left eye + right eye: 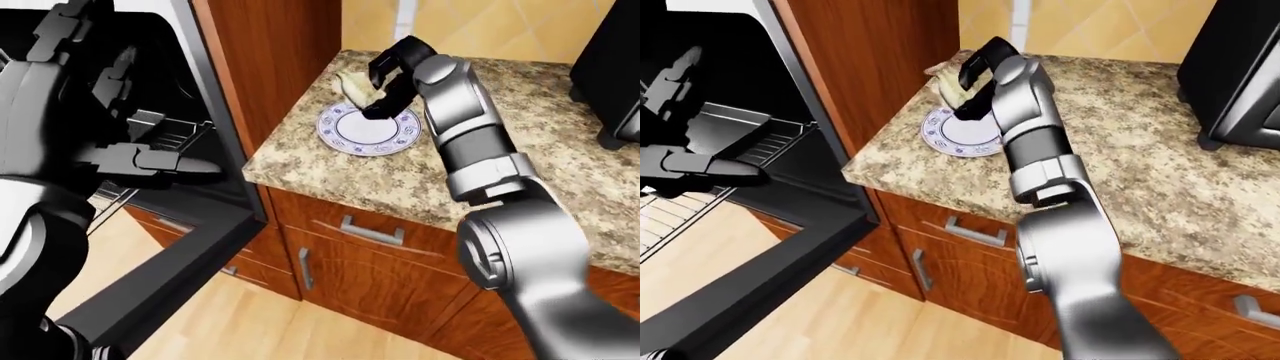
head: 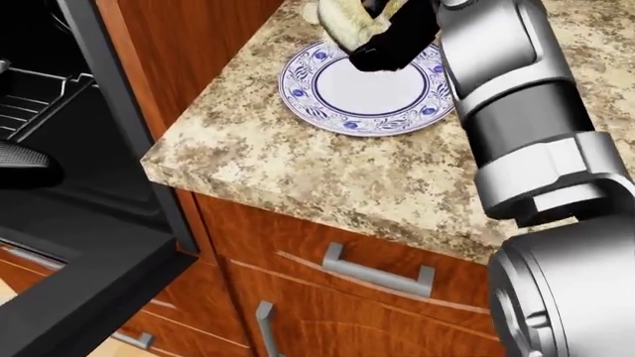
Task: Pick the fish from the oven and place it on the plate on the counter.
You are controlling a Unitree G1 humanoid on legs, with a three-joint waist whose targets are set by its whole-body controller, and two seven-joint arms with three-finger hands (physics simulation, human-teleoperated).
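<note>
The fish (image 2: 337, 21), pale and yellowish, hangs just above the top edge of the blue-patterned white plate (image 2: 300, 95), whose white middle is bare. My right hand (image 2: 393, 39) is shut on the fish, with black fingers wrapped over it. The plate lies near the left corner of the speckled granite counter (image 2: 298, 167). My left hand (image 1: 150, 160) is open with its fingers stretched out, held in the mouth of the open oven (image 1: 150, 127), left of the counter, with nothing in it.
The oven door (image 1: 170, 277) hangs open at lower left, with a wire rack (image 1: 760, 142) and tray inside. Wooden drawers with metal handles (image 2: 377, 275) sit under the counter. A black appliance (image 1: 1240, 75) stands at the counter's right. A wooden floor shows below.
</note>
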